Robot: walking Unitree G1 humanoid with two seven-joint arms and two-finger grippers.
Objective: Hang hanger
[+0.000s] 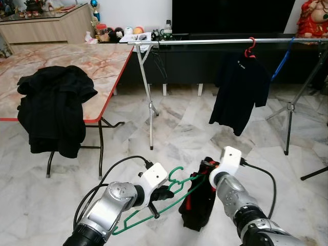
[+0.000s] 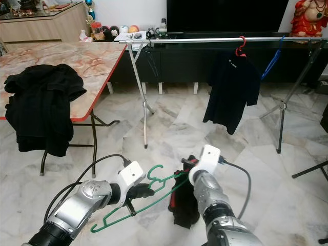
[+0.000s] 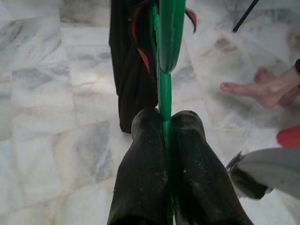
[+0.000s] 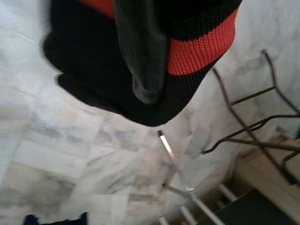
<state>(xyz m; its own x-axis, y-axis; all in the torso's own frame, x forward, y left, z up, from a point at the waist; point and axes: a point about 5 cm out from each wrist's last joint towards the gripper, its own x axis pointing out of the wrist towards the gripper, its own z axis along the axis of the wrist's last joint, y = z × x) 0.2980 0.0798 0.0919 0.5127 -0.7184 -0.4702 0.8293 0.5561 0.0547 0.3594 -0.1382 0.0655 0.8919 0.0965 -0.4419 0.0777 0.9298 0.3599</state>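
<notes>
Green hanger and black garment held low, not yet near the rail.

Your left gripper (image 3: 165, 140) is pinched tight on the green hanger (image 1: 154, 207) — the left wrist view shows both fingers (image 3: 143, 164) pressed against the thin bar, a detail the head views only hint at. Your right gripper (image 1: 207, 166) holds up a black garment with red trim (image 1: 197, 202) just right of the hanger; in the right wrist view one finger lies across the knit cloth, so it looks clamped on it. Judging by that, you are holding the two side by side to thread the hanger into the garment before carrying it to the far rail (image 1: 215, 41), where a black shirt (image 1: 240, 92) already hangs on a red hanger (image 1: 250, 48). More dark clothes (image 1: 54, 110) sit on the table (image 1: 102, 66) at far left — and the left wrist view catches a person's bare foot (image 3: 262, 89) on the marble.
</notes>
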